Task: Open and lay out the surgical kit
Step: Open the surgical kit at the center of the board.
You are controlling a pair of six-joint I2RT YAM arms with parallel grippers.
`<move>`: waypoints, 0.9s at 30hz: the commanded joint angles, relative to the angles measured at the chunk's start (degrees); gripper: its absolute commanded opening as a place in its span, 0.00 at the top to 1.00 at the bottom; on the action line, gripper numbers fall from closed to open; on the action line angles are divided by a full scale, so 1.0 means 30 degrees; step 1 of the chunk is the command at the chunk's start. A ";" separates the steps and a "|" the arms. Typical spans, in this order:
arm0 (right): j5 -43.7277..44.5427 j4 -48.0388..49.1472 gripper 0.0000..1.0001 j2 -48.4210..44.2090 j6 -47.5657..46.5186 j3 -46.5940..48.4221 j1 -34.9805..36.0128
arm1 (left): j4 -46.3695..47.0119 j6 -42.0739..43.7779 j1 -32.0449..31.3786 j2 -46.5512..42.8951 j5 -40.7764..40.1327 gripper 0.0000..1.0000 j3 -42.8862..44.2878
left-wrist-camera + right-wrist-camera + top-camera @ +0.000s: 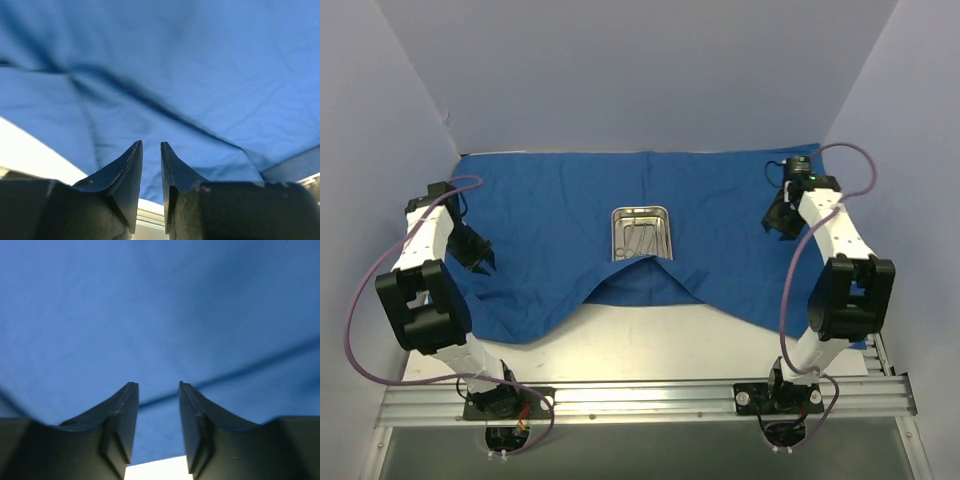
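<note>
Pale lavender walls (640,70) close in a white table (650,340) on three sides, with an aluminium rail (650,395) across its near edge. A royal-blue cloth wrap (550,210) lies spread flat over most of the table, its long axis running left to right from wall to wall. Its far edge is straight. Its near edge is uneven, drooping towards the arms on either side and rising to a creased peak at the middle.

The left gripper (151,146) hangs low over the left part of the cloth, its jaws a narrow slit apart with nothing between them. The right gripper (157,385) sits above the right part, its jaws standing wider, also empty.

A small shiny rectangular steel tray (640,232) rests on the cloth at the centre, just behind the peak, its sides square to the table. Thin steel instruments (640,238) lie inside it, running roughly near to far. They are too small to tell which way their handles point.
</note>
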 commanded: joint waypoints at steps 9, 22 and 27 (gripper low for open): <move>-0.5645 0.2250 0.69 0.2740 -0.0651 0.0688 0.3402 | -0.2516 0.0108 0.3546 -0.0117 -0.3713 0.68 -0.0598; -0.6146 0.2720 0.70 0.2388 -0.0854 0.0072 0.4755 | -0.2371 -0.0097 0.3197 0.2843 -0.5619 0.60 0.1482; -0.6496 0.2251 0.72 0.2944 -0.0943 0.0188 0.4755 | -0.1992 -0.0506 0.2229 0.3488 -0.6352 0.60 0.1689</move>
